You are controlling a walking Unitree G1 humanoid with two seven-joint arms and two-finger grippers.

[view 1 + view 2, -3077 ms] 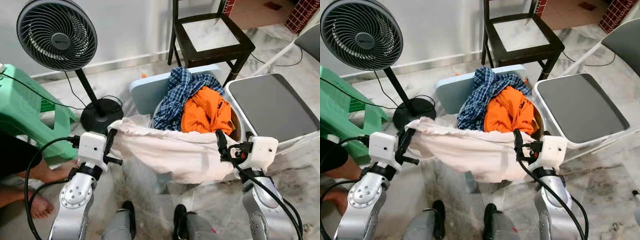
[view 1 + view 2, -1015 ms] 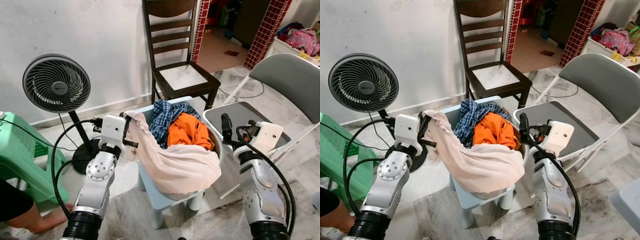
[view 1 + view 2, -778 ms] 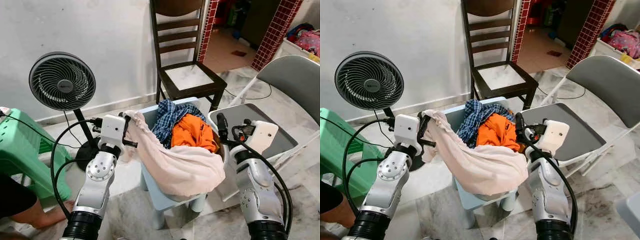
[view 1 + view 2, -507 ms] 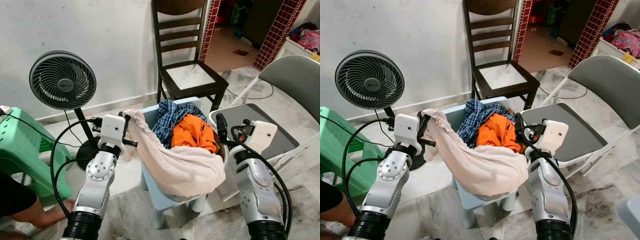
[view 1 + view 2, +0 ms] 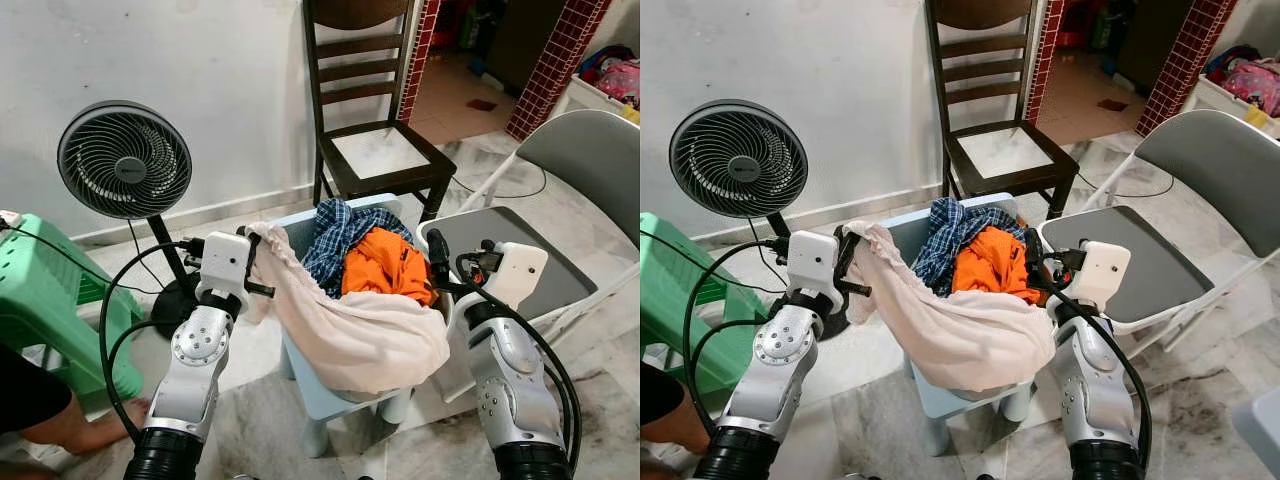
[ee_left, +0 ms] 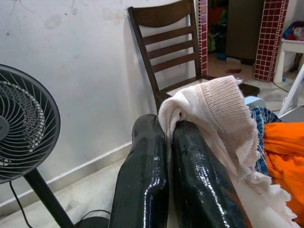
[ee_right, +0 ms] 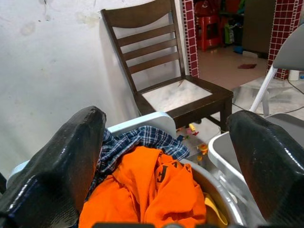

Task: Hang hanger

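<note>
Gripping a cream garment, the left pincer stays clenched; the right pincer gapes.

The room is bright with soft, even daylight, and the strongest light is on this side of the doorway at 1 o'clock, so shadows under the dark wooden chair and the fan are weak. Both head views are sharp, without motion blur. In the wrist views the black fingers are very near, slightly soft, and carry glossy highlights.
</note>
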